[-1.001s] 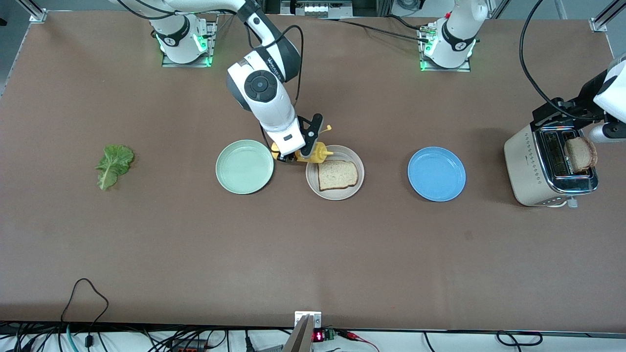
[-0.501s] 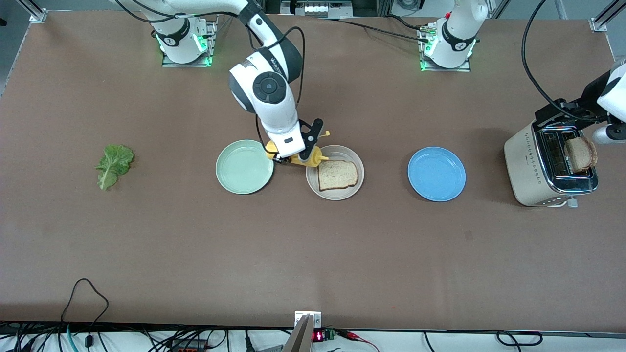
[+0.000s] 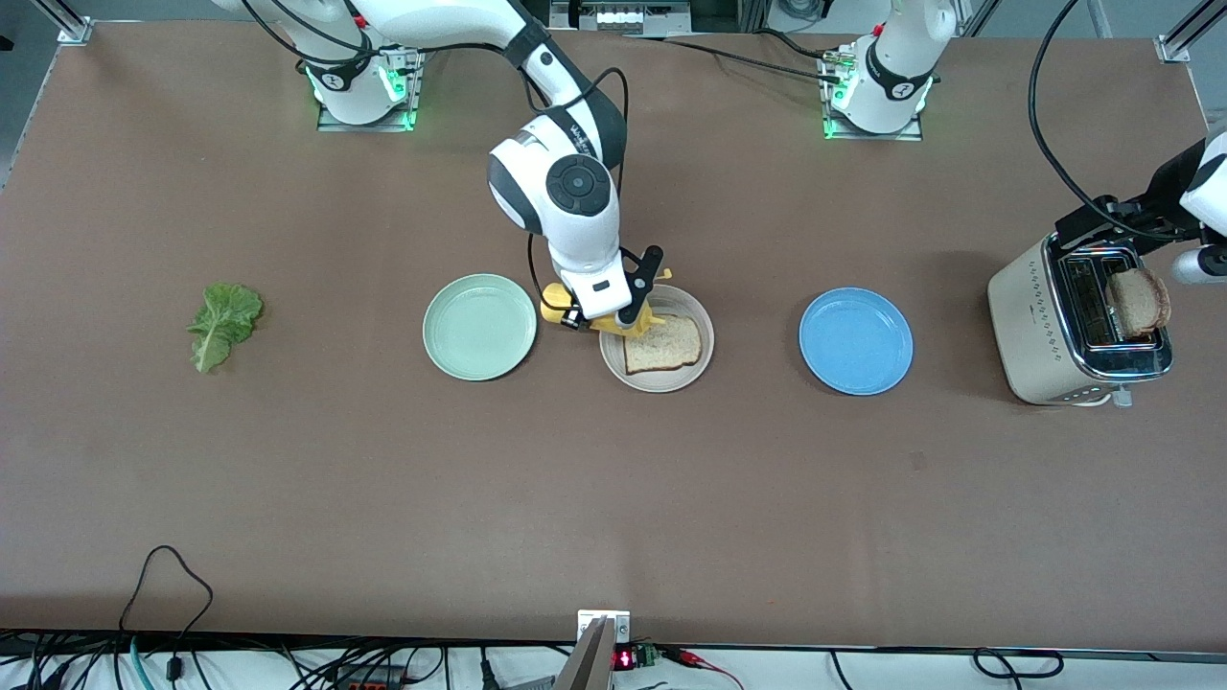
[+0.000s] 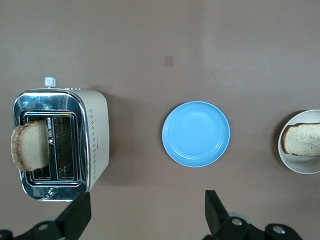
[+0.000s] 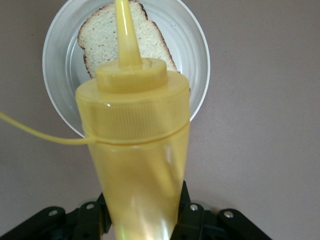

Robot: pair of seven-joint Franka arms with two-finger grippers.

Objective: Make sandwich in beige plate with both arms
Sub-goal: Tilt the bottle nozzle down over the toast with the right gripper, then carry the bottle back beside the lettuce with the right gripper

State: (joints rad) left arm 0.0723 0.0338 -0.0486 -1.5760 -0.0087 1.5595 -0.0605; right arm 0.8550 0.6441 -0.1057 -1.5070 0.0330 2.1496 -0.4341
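Note:
The beige plate [image 3: 703, 364] lies mid-table and carries one slice of bread [image 3: 663, 345]. My right gripper [image 3: 602, 320] is shut on a yellow squeeze bottle [image 5: 137, 150], tilted, with its nozzle [image 5: 125, 35] over the slice [image 5: 155, 45]. A second slice [image 3: 1138, 301] stands up out of the toaster [image 3: 1040, 331] at the left arm's end of the table. My left gripper [image 3: 1102, 218] hangs open above the toaster and holds nothing; its fingers [image 4: 75, 217] are spread wide. A green lettuce leaf [image 3: 223, 324] lies on the table toward the right arm's end.
A mint green plate [image 3: 479, 326] sits beside the beige one toward the right arm's end, and a blue plate [image 3: 855, 340] sits between the beige plate and the toaster. Cables run along the table edge nearest the front camera.
My right arm has moved the yellow bottle only slightly, from the beige plate's rim by the bread to a little lower and further over the bread. The left gripper has drifted slightly above the toaster.

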